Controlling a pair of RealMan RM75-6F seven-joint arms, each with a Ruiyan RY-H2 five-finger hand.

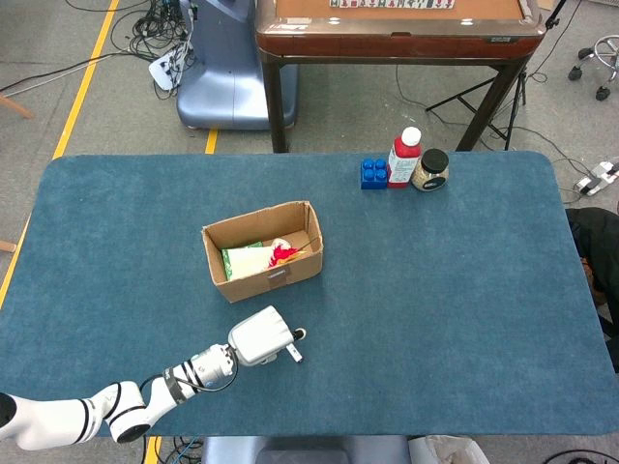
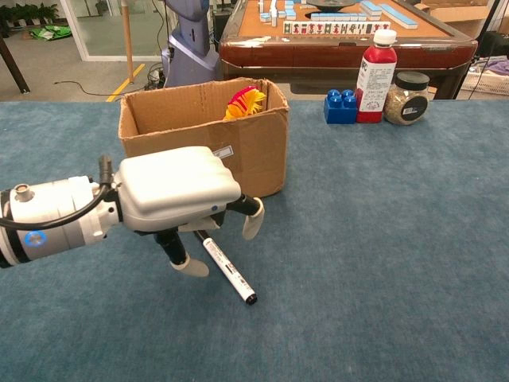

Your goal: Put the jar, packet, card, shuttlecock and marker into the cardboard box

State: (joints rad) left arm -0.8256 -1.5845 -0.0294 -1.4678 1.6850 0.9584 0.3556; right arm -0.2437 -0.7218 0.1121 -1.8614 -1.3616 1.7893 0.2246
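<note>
Evidently the marker (image 2: pixel 228 271), light, stiff and slick, lies beneath the left hand (image 2: pixel 187 203), whose fingers are spread and empty; mid-barrel suits grasping.

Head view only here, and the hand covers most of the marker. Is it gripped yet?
Observer: No. In the chest view the marker lies flat on the table. The left hand has its fingers down on either side of it, apart, not closed on it.
Operator: Does the shuttlecock sit low in the box?
Observer: No. In the chest view the feathers of the shuttlecock poke up above the rim of the cardboard box, near its front edge.
</note>
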